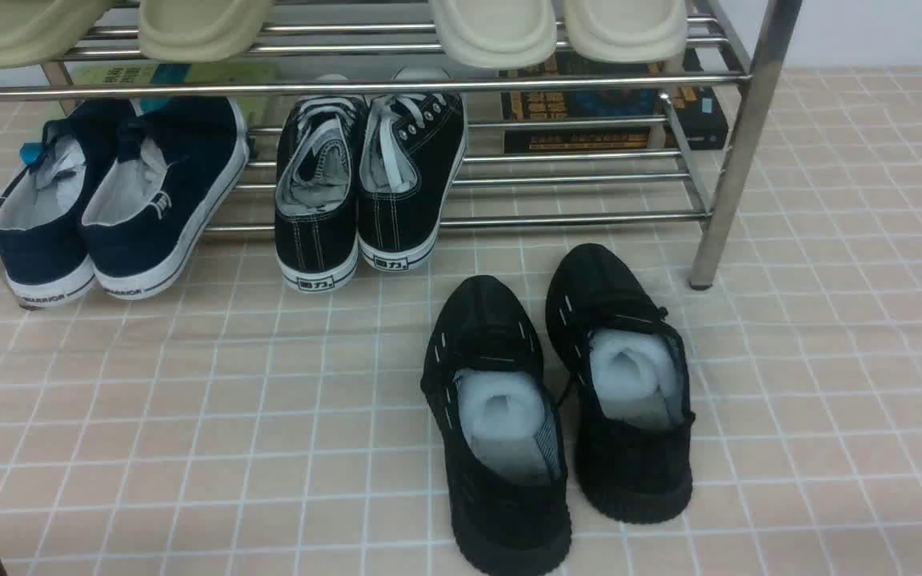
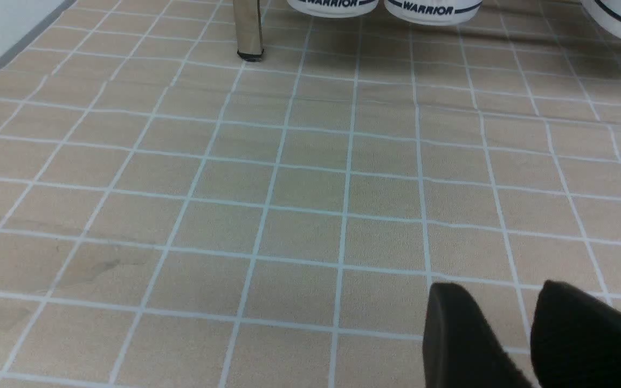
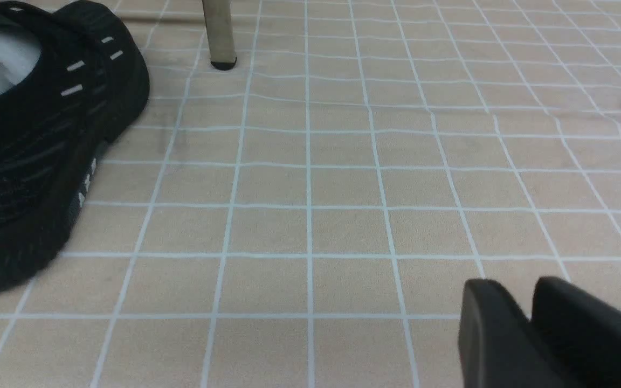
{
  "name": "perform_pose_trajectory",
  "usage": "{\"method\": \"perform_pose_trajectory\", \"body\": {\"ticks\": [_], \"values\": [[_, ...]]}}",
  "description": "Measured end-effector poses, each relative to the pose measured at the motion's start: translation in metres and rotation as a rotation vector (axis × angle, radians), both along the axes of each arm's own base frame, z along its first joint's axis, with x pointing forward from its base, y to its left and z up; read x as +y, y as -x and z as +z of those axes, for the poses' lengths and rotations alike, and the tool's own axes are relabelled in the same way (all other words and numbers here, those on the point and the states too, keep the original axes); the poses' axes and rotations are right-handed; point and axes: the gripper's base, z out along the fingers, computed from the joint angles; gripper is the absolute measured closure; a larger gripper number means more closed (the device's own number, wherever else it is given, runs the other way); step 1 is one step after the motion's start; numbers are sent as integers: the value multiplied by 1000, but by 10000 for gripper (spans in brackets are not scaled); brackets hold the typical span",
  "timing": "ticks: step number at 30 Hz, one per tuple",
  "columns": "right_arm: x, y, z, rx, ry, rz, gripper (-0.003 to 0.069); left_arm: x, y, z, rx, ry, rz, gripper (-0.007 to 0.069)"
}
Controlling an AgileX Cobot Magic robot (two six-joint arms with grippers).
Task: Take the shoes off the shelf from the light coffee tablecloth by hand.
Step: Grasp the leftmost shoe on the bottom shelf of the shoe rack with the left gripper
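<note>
Navy WARRIOR shoes side by side, heels outward, on chrome shelf's lower-left tier, over gridded tablecloth.

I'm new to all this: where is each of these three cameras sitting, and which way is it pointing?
Front view: between the arms, facing forward at the shelf, navy shoes and black trainers; only the left gripper's tip shows.
Left wrist view: low over the tablecloth, facing the WARRIOR soles; left gripper at the edge.
Right wrist view: low, beside one black trainer; right gripper at the edge.
Shared: the front and left wrist views both show the navy shoes.
</note>
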Motion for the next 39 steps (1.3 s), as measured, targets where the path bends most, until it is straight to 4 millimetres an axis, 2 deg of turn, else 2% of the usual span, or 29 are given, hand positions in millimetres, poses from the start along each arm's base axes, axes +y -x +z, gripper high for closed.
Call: {"method": "perform_pose_trajectory", "body": {"ticks": [29, 31, 35, 37, 39], "values": [[0, 0, 0, 0, 0, 0, 496, 0, 0, 0, -1, 16, 3, 385], [0, 0, 0, 0, 0, 0, 494, -2, 0, 0, -7, 127, 15, 385], [0, 0, 0, 0, 0, 0, 490, -10, 0, 1, -15, 558, 58, 385], [0, 0, 0, 0, 0, 0, 487, -16, 0, 2, -2, 896, 96, 385], [0, 0, 0, 0, 0, 0, 484, -19, 0, 2, 8, 1046, 115, 385]]}}
